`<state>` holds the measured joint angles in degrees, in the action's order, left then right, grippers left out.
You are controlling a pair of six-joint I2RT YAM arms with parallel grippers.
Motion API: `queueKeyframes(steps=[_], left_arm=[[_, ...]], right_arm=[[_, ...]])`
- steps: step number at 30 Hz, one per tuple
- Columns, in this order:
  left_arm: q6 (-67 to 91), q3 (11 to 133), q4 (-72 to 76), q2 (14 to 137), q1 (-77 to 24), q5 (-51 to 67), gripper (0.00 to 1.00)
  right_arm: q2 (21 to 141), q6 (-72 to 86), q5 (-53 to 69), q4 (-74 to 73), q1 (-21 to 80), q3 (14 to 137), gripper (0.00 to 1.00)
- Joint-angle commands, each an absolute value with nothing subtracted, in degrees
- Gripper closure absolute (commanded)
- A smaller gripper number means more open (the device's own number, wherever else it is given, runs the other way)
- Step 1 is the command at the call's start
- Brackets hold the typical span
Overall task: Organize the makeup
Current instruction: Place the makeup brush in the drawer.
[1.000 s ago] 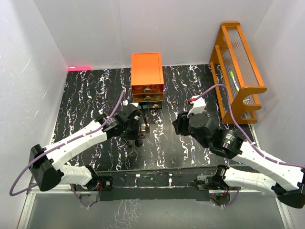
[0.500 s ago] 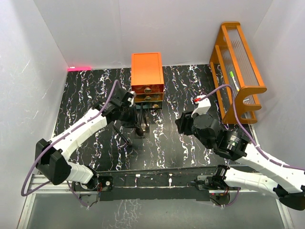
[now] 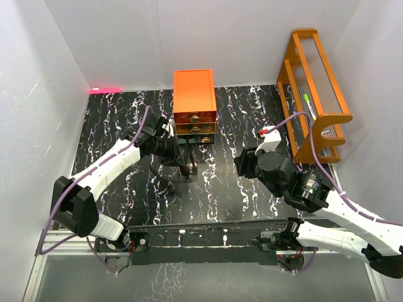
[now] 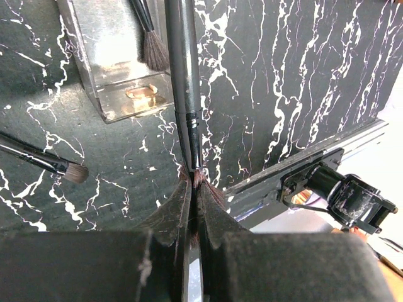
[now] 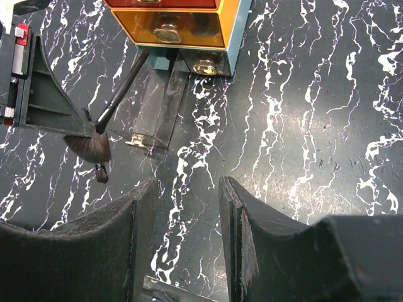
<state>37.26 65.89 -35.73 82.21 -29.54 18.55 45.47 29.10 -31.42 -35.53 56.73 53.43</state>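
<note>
Left gripper [image 4: 192, 184] swung toward the far edge, pinching a light, stiff brush [image 4: 182, 69] by its soft head; right gripper [image 5: 187, 214] gapes empty.

- The orange drawer chest [image 3: 194, 94] stands at the back middle of the black marbled table [image 3: 113, 119].
- The orange wooden rack [image 3: 321, 119] stands along the table's right edge.
- The left gripper [image 3: 180, 158] sits just in front of the chest, beside a pulled-out clear drawer [image 3: 191, 165], with a thin black brush [image 3: 187, 153] at its tip.
- The right gripper [image 3: 240, 165] hangs over the table, right of that drawer and apart from it.
</note>
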Motion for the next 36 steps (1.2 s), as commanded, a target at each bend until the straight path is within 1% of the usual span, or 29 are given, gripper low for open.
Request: queueKeyframes(steps=[1,20,36], left_arm=[[37.9,64.8,-33.9,82.3,-28.0,22.3,1.0],[39.3,61.4,-28.5,85.1,-23.7,26.8,1.0],[39.6,62.8,-23.9,90.5,-21.0,27.2,1.0]], right_arm=[[44.7,29.7,-32.8,-33.9,56.7,53.1,0.54],[44.5,30.0,-33.1,-33.9,56.7,52.5,0.54],[44.5,30.7,-32.7,-34.1,56.7,52.3,0.54]])
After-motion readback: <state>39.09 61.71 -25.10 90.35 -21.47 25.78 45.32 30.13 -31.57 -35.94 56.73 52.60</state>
